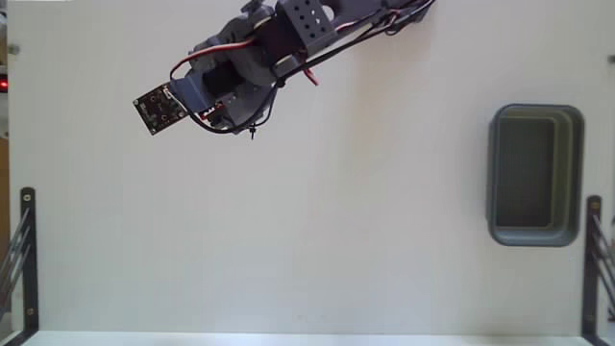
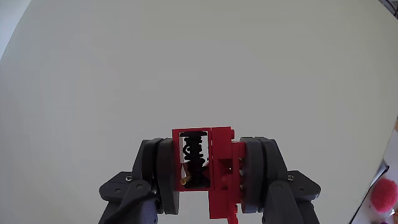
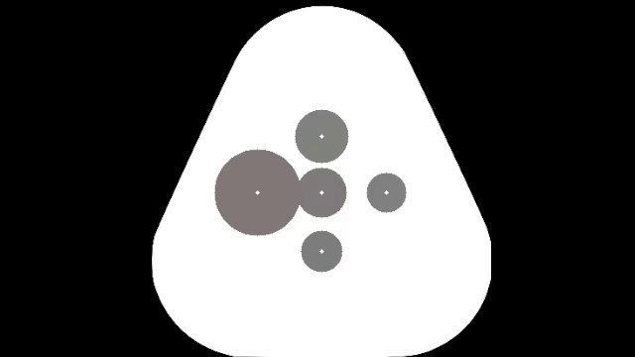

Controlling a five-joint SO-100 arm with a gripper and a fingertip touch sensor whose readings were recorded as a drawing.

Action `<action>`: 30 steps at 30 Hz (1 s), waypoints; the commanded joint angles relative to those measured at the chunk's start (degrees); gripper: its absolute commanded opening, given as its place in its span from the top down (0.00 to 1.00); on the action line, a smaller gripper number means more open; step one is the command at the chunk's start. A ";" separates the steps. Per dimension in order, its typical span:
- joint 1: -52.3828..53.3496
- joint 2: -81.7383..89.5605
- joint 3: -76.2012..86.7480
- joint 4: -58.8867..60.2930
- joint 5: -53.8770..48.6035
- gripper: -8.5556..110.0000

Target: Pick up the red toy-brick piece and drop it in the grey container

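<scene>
Matte white bench [image 1: 336,240] fills both views, smooth and bare of texture. At the wrist view's bottom edge the dark grey end effector [image 2: 208,168] pinches the red toy-brick piece [image 2: 217,165] between its blocky fingers [image 2: 155,171]; the glossy brick frames a black coiled part. Well apart, at the fixed view's right, sits the grey container [image 1: 535,235], rectangular, round-cornered, thick-rimmed.

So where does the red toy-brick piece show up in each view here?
Fixed view: partly visible, a bit of red at the gripper; the arm at upper left hides the rest.
Wrist view: the red toy-brick piece sits low at centre, clamped between the two dark fingers.
Shared landmark: the bare white table, which fills the wrist view too; the grey container appears only in the fixed view, at right.
</scene>
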 commanded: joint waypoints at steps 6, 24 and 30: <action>1.18 1.72 -2.32 0.87 0.26 0.47; -1.35 1.40 -2.90 1.13 0.26 0.47; -5.48 0.88 -3.85 1.56 0.26 0.47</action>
